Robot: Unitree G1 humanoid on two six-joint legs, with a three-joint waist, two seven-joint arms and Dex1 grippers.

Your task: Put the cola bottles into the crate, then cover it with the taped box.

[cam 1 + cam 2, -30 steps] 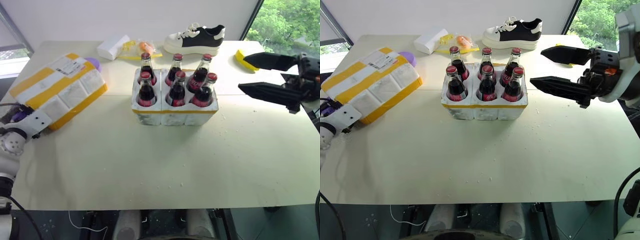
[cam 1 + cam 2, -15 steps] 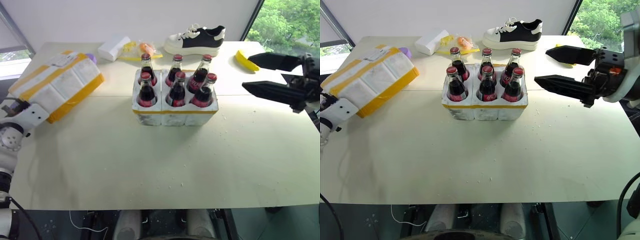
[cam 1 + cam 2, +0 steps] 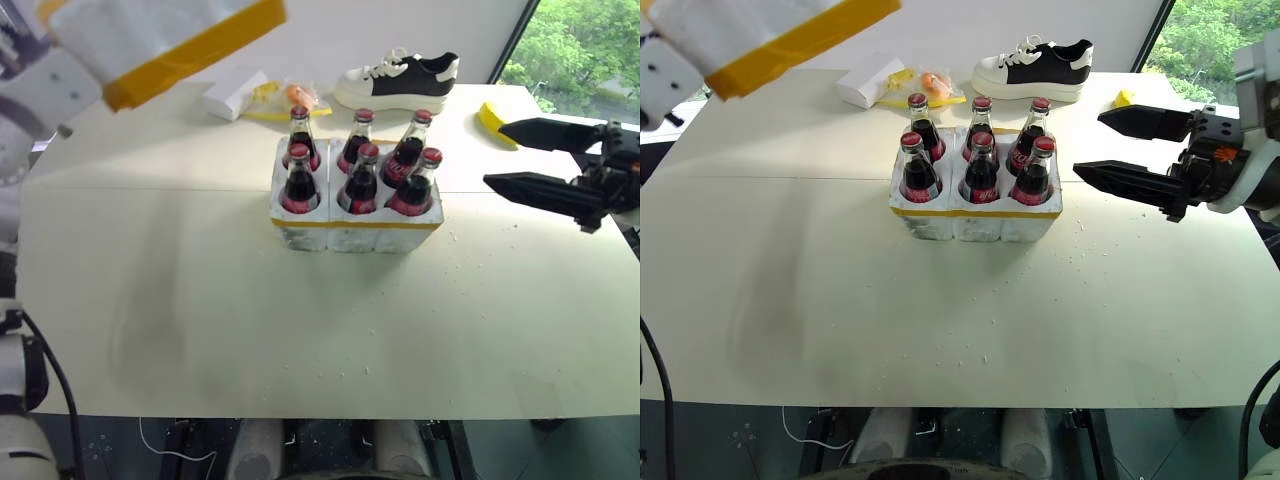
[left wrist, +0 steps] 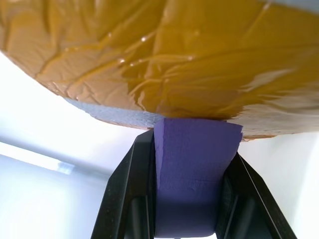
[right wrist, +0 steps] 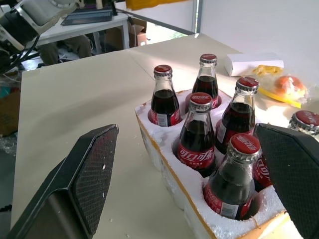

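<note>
standing in two rows of three, the six bottles point(image 3: 981, 152) sit upright in the wells of the crate point(image 3: 974, 222), which rests near the middle of the worktop point(image 3: 940, 320) with its yellow band showing along the top front edge. white crumbs lie scattered on the worktop around the crate.

the taped box point(image 3: 770, 35) is up in the air at the far left corner of the head views, clear of the worktop and well apart from the crate, tilted with a yellow band along its lower edge. the left claw point(image 4: 187, 199) grips it: in the left wrist view its two black fingers point(image 4: 127, 199) are clamped on a purple piece that meets the box's yellow-taped underside.

the right claw point(image 3: 1110, 148) hangs level above the worktop just to the right of the crate, pointing toward it, its fingers point(image 3: 1120, 183) spread wide and holding nothing. in the right wrist view the two finger pads frame the crate and bottles between them, touching neither.

along the far edge of the worktop lie a small plain white box point(image 3: 866, 82), a clear bag with something orange and yellow point(image 3: 925, 84) beside it, and a black and white shoe point(image 3: 1035, 68). a yellow thing point(image 3: 1124, 98) lies at the far right, partly behind the right claw.
</note>
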